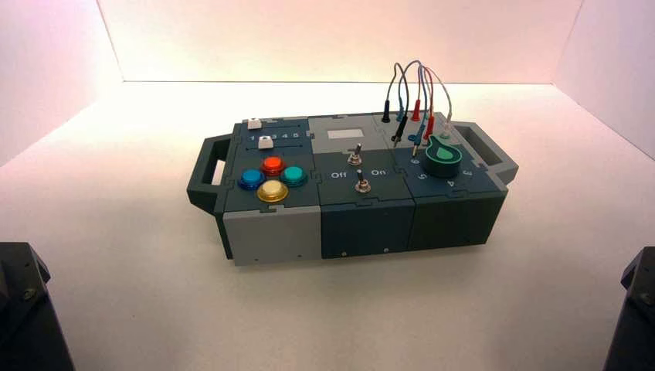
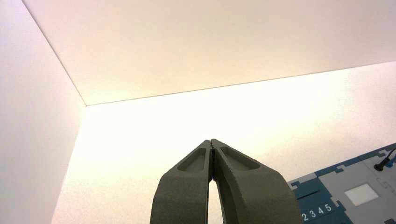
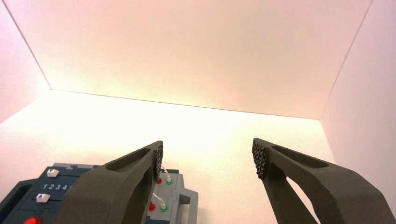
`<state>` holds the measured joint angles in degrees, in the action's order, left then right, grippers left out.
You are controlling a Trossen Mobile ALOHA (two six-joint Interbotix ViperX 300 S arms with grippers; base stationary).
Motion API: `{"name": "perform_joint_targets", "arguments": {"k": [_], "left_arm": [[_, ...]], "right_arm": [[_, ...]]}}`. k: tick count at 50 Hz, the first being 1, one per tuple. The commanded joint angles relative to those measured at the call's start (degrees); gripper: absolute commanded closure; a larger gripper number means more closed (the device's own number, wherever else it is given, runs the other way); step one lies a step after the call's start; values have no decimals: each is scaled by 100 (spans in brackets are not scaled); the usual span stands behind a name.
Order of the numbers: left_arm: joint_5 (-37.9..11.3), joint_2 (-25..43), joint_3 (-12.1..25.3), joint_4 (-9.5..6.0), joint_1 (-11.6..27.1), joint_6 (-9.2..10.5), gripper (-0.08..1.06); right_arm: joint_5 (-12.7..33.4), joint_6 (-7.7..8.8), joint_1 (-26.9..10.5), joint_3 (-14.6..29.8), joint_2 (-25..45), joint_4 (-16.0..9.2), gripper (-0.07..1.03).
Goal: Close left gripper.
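My left gripper (image 2: 212, 141) is shut and empty, its two fingertips pressed together. It hangs in the air over the white floor, well back from the box (image 2: 343, 196), whose corner with the numbered slider scale shows beside it. My left arm (image 1: 27, 309) is parked at the near left in the high view. My right gripper (image 3: 208, 158) is open wide and empty, held above the floor short of the box (image 3: 93, 191). My right arm (image 1: 637, 309) is parked at the near right.
The box (image 1: 351, 189) stands mid-floor, turned slightly. It bears coloured round buttons (image 1: 272, 179), two white sliders (image 1: 260, 133), two toggle switches (image 1: 358, 170), a green knob (image 1: 443, 156) and plugged wires (image 1: 413, 97). White walls enclose the floor.
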<state>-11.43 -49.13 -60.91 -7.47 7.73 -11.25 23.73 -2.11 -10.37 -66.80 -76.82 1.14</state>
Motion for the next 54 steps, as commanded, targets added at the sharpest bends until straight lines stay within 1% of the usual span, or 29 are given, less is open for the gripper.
{"name": "perform_joint_targets", "arguments": {"k": [1, 13, 27, 32, 54], "left_arm": [[35, 0, 185, 18, -26, -35, 101], [88, 97, 220, 18, -26, -44, 101], [105, 246, 272, 18, -26, -132, 101], [105, 246, 308, 18, -26, -149, 101], [53, 185, 255, 18, -26, -167, 101]], "right_arm": [[-35, -44, 26, 70, 123, -26, -3], [-53, -35, 35, 70, 220, -62, -3], [-18, -44, 26, 79, 316, -62, -3], [-18, -35, 26, 70, 316, -79, -3], [-18, -35, 26, 70, 316, -97, -3]]}}
